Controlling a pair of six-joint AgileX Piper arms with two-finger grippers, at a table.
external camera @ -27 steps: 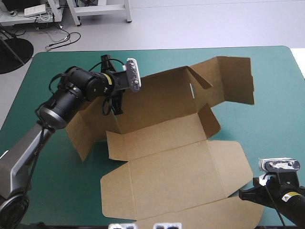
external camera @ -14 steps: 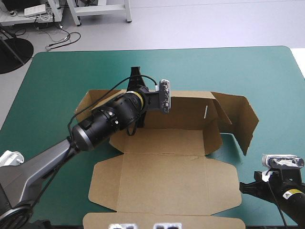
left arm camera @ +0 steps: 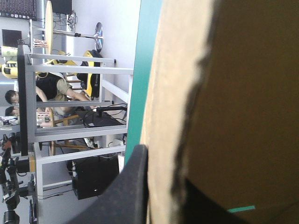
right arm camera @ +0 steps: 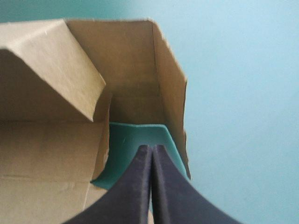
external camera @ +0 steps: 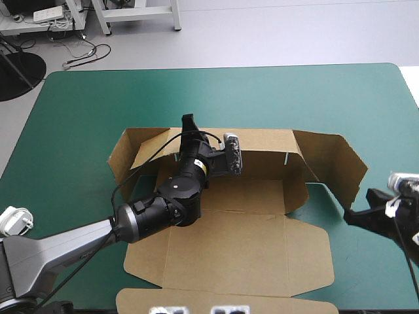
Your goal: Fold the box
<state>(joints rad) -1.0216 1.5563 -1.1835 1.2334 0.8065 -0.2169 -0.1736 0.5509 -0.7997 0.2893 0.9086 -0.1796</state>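
Observation:
The brown box [external camera: 229,242] lies open in the middle of the table, its long back wall [external camera: 262,140] standing upright and both end flaps angled toward the front. My left gripper [external camera: 190,127] is shut on the top edge of that back wall. In the left wrist view the board [left arm camera: 243,93] sits between the two black fingers. My right gripper [external camera: 355,216] is shut on nothing, raised beside the right end flap [external camera: 340,167]. In the right wrist view its tip [right arm camera: 152,150] points at that flap [right arm camera: 135,65].
The teal-green cover [external camera: 85,104] surrounds the box on all sides. The box's front lid flap [external camera: 196,301] reaches the table's near edge. My right arm stands close to the table's right edge.
The left arm has swung the box round with the back wall in its grip, so the box now lies square to the table. The right gripper has moved away from the near edge toward the right flap.

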